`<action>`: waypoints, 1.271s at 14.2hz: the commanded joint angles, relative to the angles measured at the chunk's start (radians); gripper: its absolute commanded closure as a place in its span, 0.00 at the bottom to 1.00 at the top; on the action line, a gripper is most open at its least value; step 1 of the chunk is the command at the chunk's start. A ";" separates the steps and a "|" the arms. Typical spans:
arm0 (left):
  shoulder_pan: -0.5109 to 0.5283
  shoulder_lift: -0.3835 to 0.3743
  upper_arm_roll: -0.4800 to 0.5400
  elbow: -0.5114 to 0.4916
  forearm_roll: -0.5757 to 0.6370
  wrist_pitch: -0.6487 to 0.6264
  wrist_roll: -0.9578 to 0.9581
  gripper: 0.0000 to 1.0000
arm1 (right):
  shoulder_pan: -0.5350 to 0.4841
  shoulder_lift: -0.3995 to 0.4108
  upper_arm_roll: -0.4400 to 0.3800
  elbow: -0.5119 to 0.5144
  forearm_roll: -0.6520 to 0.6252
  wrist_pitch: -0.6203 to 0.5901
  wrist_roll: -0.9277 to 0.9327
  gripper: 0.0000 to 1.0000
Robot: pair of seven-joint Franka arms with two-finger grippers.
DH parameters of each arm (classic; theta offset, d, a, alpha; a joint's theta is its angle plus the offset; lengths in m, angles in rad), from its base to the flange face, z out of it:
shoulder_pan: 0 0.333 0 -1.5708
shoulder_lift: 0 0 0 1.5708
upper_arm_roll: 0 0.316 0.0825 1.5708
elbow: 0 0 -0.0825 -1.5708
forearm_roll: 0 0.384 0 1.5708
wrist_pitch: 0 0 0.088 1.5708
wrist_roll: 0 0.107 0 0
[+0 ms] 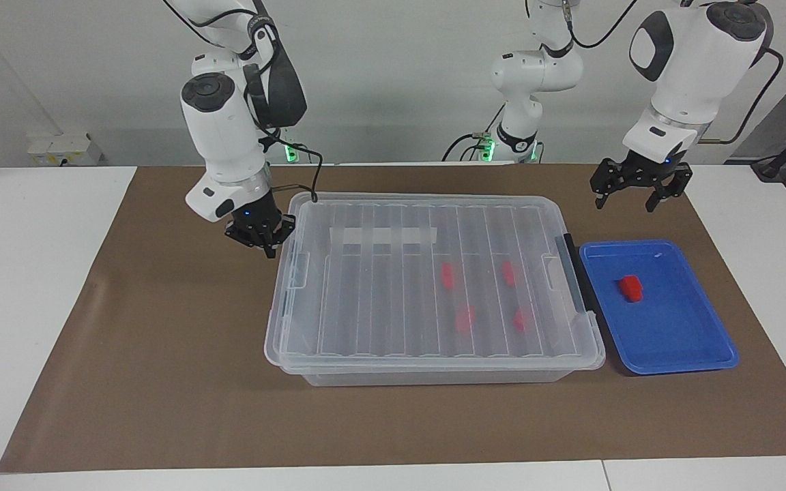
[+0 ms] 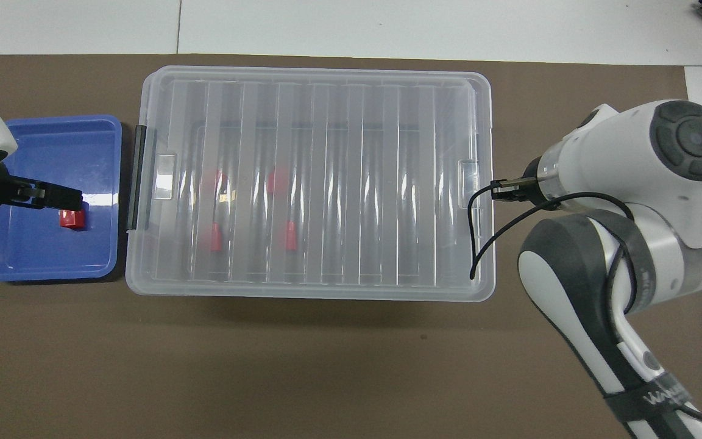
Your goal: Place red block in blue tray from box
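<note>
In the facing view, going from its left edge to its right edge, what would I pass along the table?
Right gripper → box with four red blocks under its lid → black latch → blue tray holding the red block, left gripper above.

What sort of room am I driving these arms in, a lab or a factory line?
Most likely a robotics lab bench: a brown mat over white tables, a clear lidded box of red blocks beside a blue tray, and plain walls with cabling.

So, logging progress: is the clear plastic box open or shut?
Shut: the ribbed lid lies flat over the large clear plastic box.
</note>
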 commanded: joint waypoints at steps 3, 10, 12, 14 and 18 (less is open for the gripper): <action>0.030 -0.012 -0.022 -0.005 -0.036 0.015 0.005 0.00 | -0.123 -0.083 0.004 -0.009 0.018 -0.073 0.024 0.54; 0.041 -0.014 -0.027 -0.008 -0.036 0.015 0.005 0.00 | -0.167 -0.088 0.001 0.118 0.005 -0.218 0.017 0.00; 0.030 -0.014 -0.025 -0.008 -0.036 0.015 0.000 0.00 | -0.169 -0.065 0.001 0.192 -0.001 -0.297 0.017 0.00; 0.030 -0.014 -0.027 -0.002 -0.036 0.014 0.000 0.00 | -0.166 -0.058 0.001 0.227 -0.004 -0.332 0.015 0.00; 0.030 -0.026 -0.028 0.016 -0.036 0.007 -0.001 0.00 | -0.160 -0.031 0.001 0.300 -0.015 -0.403 0.015 0.00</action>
